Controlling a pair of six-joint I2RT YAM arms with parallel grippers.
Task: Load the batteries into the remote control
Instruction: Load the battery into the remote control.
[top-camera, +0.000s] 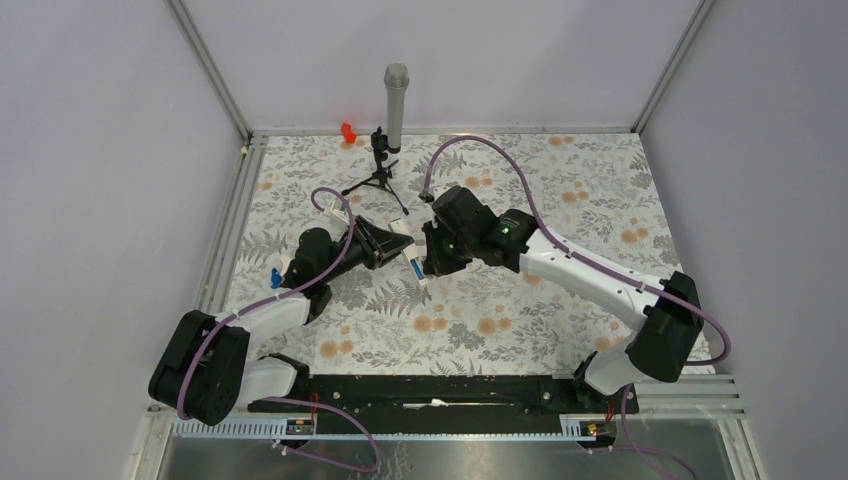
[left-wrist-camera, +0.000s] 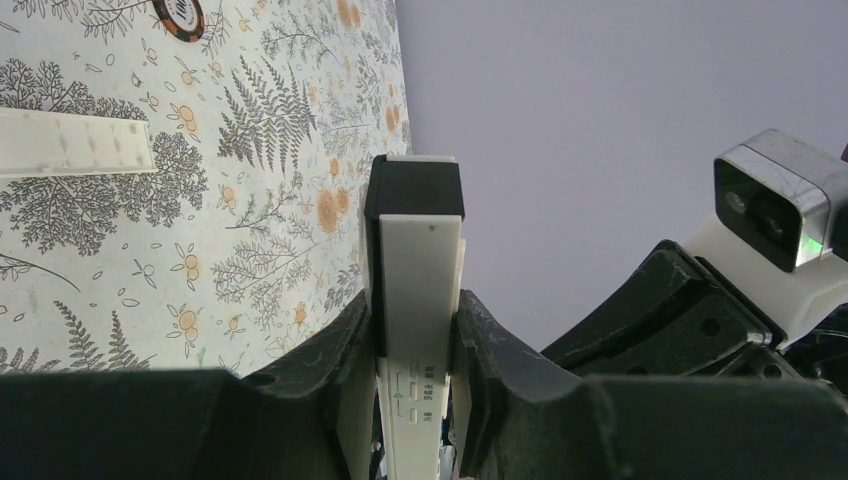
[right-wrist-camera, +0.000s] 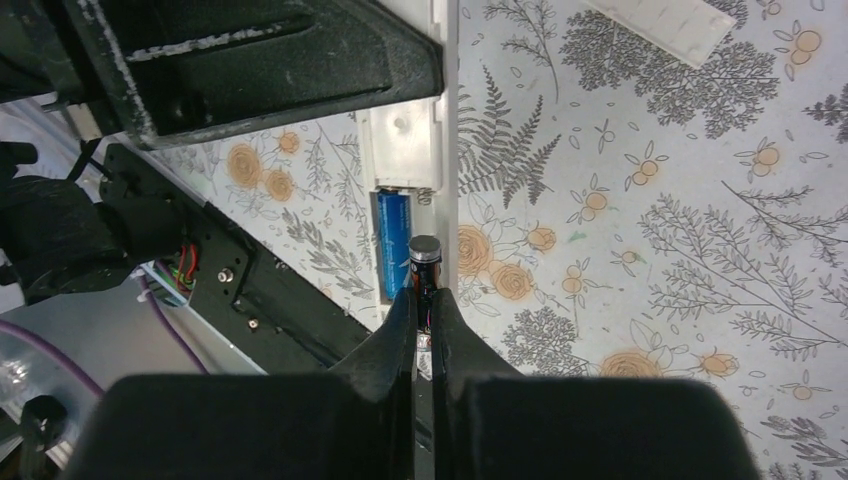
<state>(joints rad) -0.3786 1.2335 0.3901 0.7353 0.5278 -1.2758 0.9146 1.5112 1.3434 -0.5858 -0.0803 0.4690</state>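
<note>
Holding the remote (left-wrist-camera: 420, 280) up off the table (left-wrist-camera: 150, 250), we have the left gripper (left-wrist-camera: 418, 335) clamped on its front and back faces. Our right gripper (right-wrist-camera: 424, 305) is pinched tight on 1 battery (right-wrist-camera: 424, 252), dark end toward the wrist camera, at the open bay (right-wrist-camera: 400, 180), just beside the other battery (right-wrist-camera: 393, 240), which lies seated in its slot

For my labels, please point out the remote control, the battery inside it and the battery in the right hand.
Remote control (left-wrist-camera: 420, 300): left wrist view, white face.
Battery inside (right-wrist-camera: 394, 240): right wrist view, blue side.
Held battery (right-wrist-camera: 424, 250): right wrist view, dark end.
</note>
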